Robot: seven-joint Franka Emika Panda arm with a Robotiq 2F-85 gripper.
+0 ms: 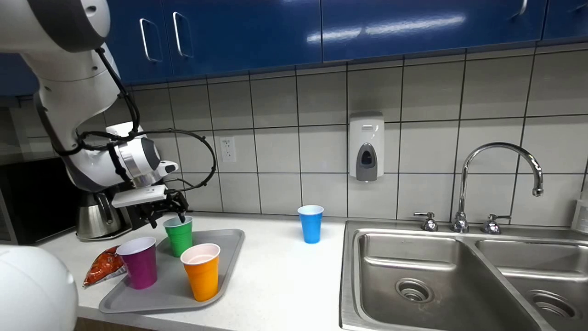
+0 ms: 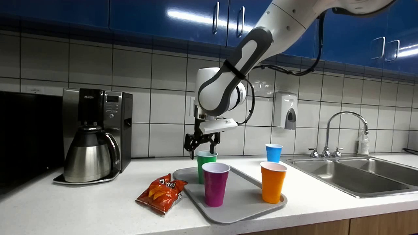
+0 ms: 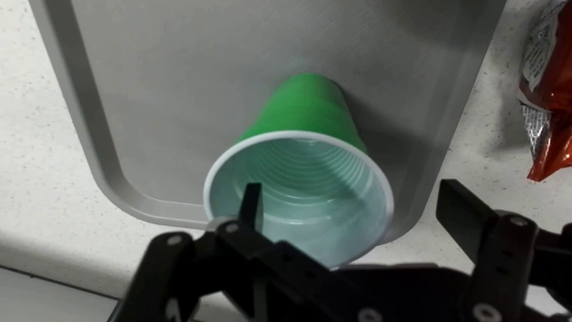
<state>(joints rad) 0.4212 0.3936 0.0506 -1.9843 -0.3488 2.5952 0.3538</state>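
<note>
Your gripper (image 2: 202, 154) stood wide at the mouth of the green cup (image 1: 179, 239)

Behind everything you had the tiled wall (image 1: 278, 147), below it the white countertop (image 2: 81, 209), with your arm (image 2: 284, 29) angled down above and the coffee maker (image 2: 112, 119) apart from the tray (image 2: 243, 192). That gray tray carried three cups, so a knock to its raised edge risked shifting them all. Just beside it, on the countertop, lay the red chip bag (image 2: 162, 193); loose as it looked, it could have snagged a finger swung too far that way.

Your green cup stood upright on the tray, toward the wall-side end. It shared that surface with the purple cup (image 2: 216, 186) and the orange cup (image 2: 273, 182), while the blue cup (image 1: 311, 225) stood off it on the countertop. Of these, purple looked nearest, so a toppling green cup might have struck it.

Smallest were the fingers (image 3: 464, 219), spread well apart with nothing pinched between. In the wrist view you had one overlapping the cup's mouth and the other outside the rim; whether the first was inside or just above, or touching, you could not tell. That was your chief hazard. With a tip inside, sliding sideways would likely have dragged or tipped the cup; with a tip above the rim, lowering risked crushing it; and closing there risked creasing one side.
</note>
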